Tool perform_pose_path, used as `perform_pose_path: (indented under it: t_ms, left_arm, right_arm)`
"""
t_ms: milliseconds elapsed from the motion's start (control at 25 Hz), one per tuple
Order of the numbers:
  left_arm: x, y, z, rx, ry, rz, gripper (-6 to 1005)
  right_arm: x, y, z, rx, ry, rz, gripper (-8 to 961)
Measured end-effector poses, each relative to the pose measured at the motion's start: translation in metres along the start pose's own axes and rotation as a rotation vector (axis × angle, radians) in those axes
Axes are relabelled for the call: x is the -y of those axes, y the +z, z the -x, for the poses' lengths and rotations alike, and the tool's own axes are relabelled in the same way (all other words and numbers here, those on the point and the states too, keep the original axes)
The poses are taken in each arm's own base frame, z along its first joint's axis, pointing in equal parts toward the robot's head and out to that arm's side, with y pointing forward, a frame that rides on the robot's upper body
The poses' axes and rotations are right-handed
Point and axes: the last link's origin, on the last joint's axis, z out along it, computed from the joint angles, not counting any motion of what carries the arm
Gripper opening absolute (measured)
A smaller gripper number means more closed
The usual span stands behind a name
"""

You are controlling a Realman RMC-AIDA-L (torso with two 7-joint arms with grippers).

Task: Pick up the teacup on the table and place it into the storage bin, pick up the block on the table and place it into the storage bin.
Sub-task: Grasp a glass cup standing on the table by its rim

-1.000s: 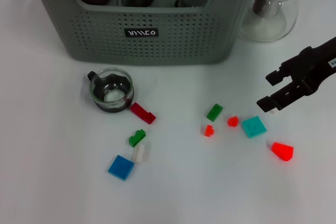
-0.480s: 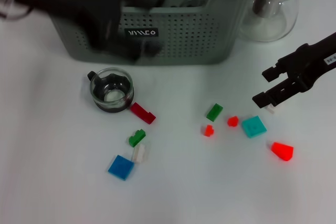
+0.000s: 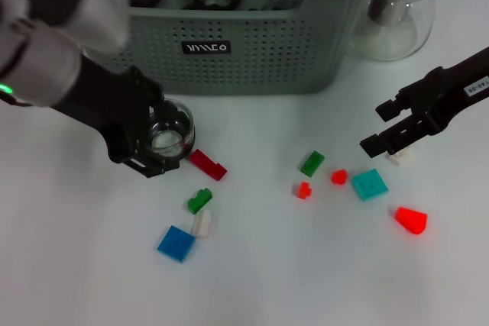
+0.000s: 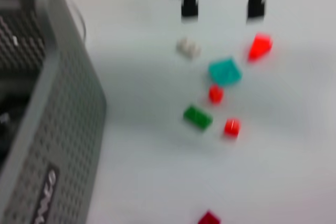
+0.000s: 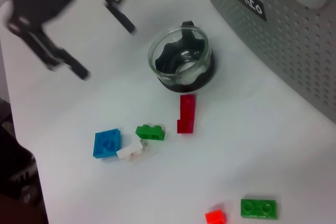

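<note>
The storage bin (image 3: 221, 28) sits at the back of the table (image 3: 260, 280) with dark and glass teaware in it, and a glass teapot (image 3: 397, 9) stands just beside its right end. The left gripper (image 3: 141, 131), partly in view a second ago, has now dropped right over the teacup (image 3: 170, 133) with fingers spread wide, nothing grabbed; the teacup's still on the table in front of the bin. The right gripper (image 3: 384, 127) hangs with claws apart over a white block (image 3: 399, 156), having crept leftward; the teal block (image 3: 370, 184) lies near.
</note>
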Motion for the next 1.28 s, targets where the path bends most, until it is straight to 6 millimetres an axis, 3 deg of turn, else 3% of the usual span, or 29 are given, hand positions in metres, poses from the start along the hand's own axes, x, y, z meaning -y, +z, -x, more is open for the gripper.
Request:
perform_pose_path:
  t_ms: [160, 560, 1200, 1280]
  left_arm:
    - [0.005, 0.023, 0.003, 0.083, 0.023, -0.01, 715]
    - [0.018, 0.06, 0.013, 0.208, 0.04, -0.05, 683]
    - [0.016, 0.08, 0.019, 0.248, 0.051, -0.038, 631]
    - [0.017, 0.081, 0.019, 0.248, 0.049, -0.041, 536]
  right_arm:
    - [-0.001, 0.003, 0.0, 0.001, 0.008, 0.006, 914]
    - [0.0, 0.004, 0.0, 0.003, 0.014, 0.006, 914]
    - [0.001, 0.004, -0.002, 0.003, 0.018, -0.004, 915]
    - [0.001, 0.004, -0.002, 0.004, 0.018, -0.005, 915]
